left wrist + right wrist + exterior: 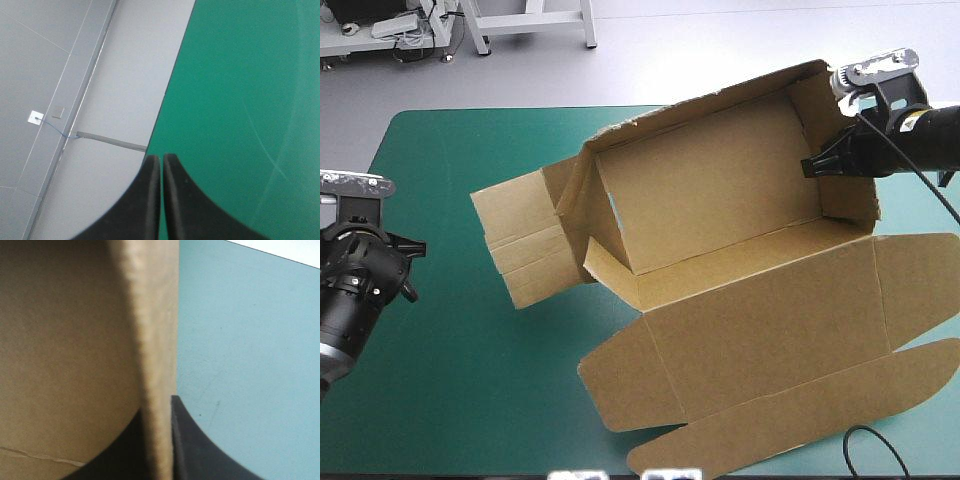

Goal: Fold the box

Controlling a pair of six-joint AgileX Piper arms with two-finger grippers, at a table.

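The brown box [720, 190] stands half formed on the teal-green cover, its back and side walls raised around the floor. Its lid [770, 330] lies flat toward the table's front, and a flap [520, 245] sticks out in the air on the left. My right gripper [817, 165] is at the box's right wall, shut on it. In the right wrist view that wall [155, 340] rises edge-on between the black fingers [187, 440]. My left gripper [408, 268] hangs at the table's left edge, apart from the box. It is shut [161, 159] with nothing in it.
Bare teal-green cover [450, 380] stretches between the left arm and the box. The table's left edge [170, 100] runs just ahead of the left gripper, with grey floor beyond it. The lid's long flap reaches the table's front right edge.
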